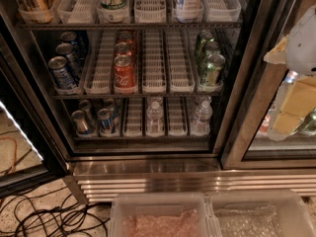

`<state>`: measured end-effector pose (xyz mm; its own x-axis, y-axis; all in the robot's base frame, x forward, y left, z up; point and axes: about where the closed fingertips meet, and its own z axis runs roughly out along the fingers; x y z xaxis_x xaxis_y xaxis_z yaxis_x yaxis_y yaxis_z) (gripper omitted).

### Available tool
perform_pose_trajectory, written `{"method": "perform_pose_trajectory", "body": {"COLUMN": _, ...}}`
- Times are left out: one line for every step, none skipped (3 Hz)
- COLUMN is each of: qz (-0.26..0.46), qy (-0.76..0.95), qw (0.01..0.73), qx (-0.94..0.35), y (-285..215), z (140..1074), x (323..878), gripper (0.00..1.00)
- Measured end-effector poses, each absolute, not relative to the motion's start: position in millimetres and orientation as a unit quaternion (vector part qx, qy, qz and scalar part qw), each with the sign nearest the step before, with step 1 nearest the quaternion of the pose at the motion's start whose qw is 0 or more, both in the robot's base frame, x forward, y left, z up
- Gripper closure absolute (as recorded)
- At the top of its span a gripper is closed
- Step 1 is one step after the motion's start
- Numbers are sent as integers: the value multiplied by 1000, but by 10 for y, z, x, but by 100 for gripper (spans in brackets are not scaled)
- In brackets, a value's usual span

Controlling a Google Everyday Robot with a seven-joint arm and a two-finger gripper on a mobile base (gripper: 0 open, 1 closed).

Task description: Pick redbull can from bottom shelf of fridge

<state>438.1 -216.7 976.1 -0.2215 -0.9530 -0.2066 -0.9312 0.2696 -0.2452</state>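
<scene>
The fridge (pixel 148 174) stands open in front of me. Its bottom shelf (pixel 143 138) holds two lanes of blue-and-silver cans at the left and two water bottles (pixel 154 116) further right. The slimmer can at the front of the second lane looks like the redbull can (pixel 105 121). A slightly wider can (pixel 80 123) stands just left of it. My gripper (pixel 294 110) hangs at the right edge of the view, in front of the closed right door. It is well right of the cans and apart from them.
The middle shelf holds dark-blue cans (pixel 61 73), red cola cans (pixel 124 73) and green cans (pixel 212 69). Two clear plastic bins (pixel 160 204) sit on the floor before the steel base. Black cables (pixel 44 216) lie at lower left. The open door (pixel 19 147) is at the left.
</scene>
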Motion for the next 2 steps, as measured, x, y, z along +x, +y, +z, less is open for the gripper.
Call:
{"method": "perform_pose_trajectory", "body": {"qz": -34, "qy": 781, "qw": 159, "qx": -603, "y": -2167, "z": 9761, "x": 4381, "gripper": 0}}
{"method": "perform_pose_trajectory", "body": {"qz": -20, "qy": 780, "qw": 161, "qx": -604, "y": -2107, "z": 9688, "x": 4428, "gripper": 0}}
